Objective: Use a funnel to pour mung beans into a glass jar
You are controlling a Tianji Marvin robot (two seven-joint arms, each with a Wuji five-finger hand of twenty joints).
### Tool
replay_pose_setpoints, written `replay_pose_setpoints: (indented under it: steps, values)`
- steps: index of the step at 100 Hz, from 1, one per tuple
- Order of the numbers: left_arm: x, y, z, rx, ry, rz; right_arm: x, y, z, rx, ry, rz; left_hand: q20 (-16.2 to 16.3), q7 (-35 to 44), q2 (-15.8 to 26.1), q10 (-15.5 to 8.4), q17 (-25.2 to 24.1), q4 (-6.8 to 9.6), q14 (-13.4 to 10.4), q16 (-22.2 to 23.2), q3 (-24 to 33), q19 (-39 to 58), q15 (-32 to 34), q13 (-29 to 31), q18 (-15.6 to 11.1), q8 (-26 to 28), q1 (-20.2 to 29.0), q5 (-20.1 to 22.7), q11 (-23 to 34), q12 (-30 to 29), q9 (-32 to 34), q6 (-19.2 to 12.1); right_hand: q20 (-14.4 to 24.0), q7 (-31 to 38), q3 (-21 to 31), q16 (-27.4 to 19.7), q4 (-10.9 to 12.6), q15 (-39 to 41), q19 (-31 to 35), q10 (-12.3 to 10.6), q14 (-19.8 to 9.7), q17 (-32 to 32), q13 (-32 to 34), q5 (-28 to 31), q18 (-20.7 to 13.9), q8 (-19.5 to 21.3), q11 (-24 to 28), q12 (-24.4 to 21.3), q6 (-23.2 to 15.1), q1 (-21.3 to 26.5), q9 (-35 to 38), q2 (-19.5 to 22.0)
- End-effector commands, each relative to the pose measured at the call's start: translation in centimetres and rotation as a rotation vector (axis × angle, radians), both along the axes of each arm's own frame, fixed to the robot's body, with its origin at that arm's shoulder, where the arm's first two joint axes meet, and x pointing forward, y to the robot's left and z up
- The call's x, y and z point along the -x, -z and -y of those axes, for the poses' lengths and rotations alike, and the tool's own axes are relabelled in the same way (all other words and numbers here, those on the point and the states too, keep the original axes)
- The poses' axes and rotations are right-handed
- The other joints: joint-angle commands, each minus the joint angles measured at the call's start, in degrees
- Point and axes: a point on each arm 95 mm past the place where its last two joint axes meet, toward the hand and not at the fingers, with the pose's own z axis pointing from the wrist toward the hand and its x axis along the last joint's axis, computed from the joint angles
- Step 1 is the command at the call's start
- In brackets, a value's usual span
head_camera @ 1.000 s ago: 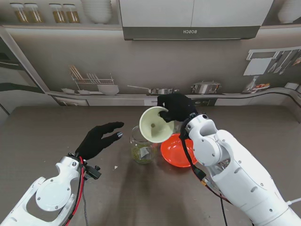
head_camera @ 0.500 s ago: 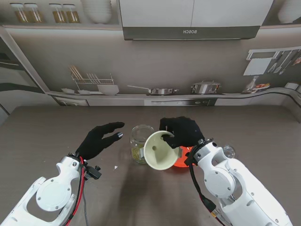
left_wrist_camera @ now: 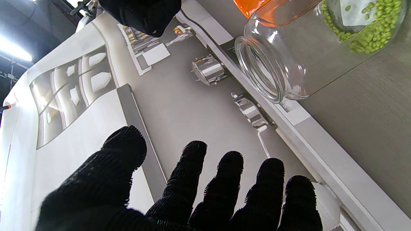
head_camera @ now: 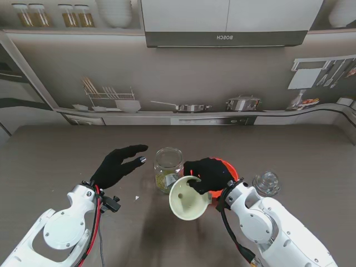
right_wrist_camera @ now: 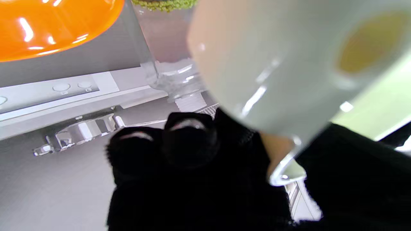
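Item, funnel: gripped in our right hand, off the bean-holding glass jar mid-table; left hand splayed, empty; we judge set-down next.

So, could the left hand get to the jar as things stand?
Probably yes. The left hand is open and holds nothing, with bare table between it and the jar. The right hand, holding the funnel, is on the jar's other side.

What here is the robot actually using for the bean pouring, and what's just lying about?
In use:
glass jar holding some mung beans
funnel, gripped by the right hand
orange bowl
left hand, open beside the jar

Lying about:
glass lid
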Motion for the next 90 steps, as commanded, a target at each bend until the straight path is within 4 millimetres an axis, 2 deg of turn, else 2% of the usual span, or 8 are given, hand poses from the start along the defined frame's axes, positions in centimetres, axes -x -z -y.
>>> replay_pose_setpoints:
  steps: [1, 29, 90]
  values:
    - [0.1, 0.1, 0.2, -0.003, 0.015, -0.012, 0.2, 0.7, -0.3, 0.025, -0.017, -0.007, 0.3, 0.2, 2.7, 0.4, 0.3, 1.57, 0.2, 0.6, -0.9, -1.0, 0.9, 0.8, 0.1, 0.3, 2.1, 1.0, -0.1, 0.1, 0.7, 0.3, 0.9, 3.2, 3.0, -1.0, -0.3, -0.8, -0.7, -0.9, 1.0, -0.6, 1.8, -1.0, -1.4, 1.4, 1.3, -1.0, -3.0, 2.7, 0.2, 2.3]
    - [0.1, 0.1, 0.3, -0.003, 0.015, -0.017, 0.1, 2.2, -0.7, 0.086, -0.047, 0.019, 0.4, 0.1, 2.8, 0.2, 0.3, 1.6, 0.1, 0.6, -0.6, -1.0, 0.9, 0.7, 0.1, 0.2, 2.1, 0.7, -0.1, 0.1, 0.7, 0.4, 0.3, 3.2, 2.2, -2.0, 0.0, -3.8, -2.2, -1.4, 1.1, -2.2, 1.7, -1.5, -0.6, 1.2, 1.3, -2.6, -3.8, 2.3, -0.8, 3.0]
    - [0.1, 0.1, 0.2, -0.001, 0.011, -0.019, -0.8, 5.0, -2.5, 0.132, -0.07, -0.048, 0.3, 0.1, 2.8, 0.2, 0.3, 1.57, 0.2, 0.6, -0.5, -1.0, 0.8, 0.7, 0.0, 0.2, 2.1, 0.8, -0.1, 0.1, 0.6, 0.6, -1.0, 3.0, 0.2, -3.6, 0.6, -9.5, -4.8, -1.6, 2.0, -5.0, 1.6, -2.5, 1.2, 0.6, 0.2, -5.5, -4.7, 2.4, -2.3, 4.2]
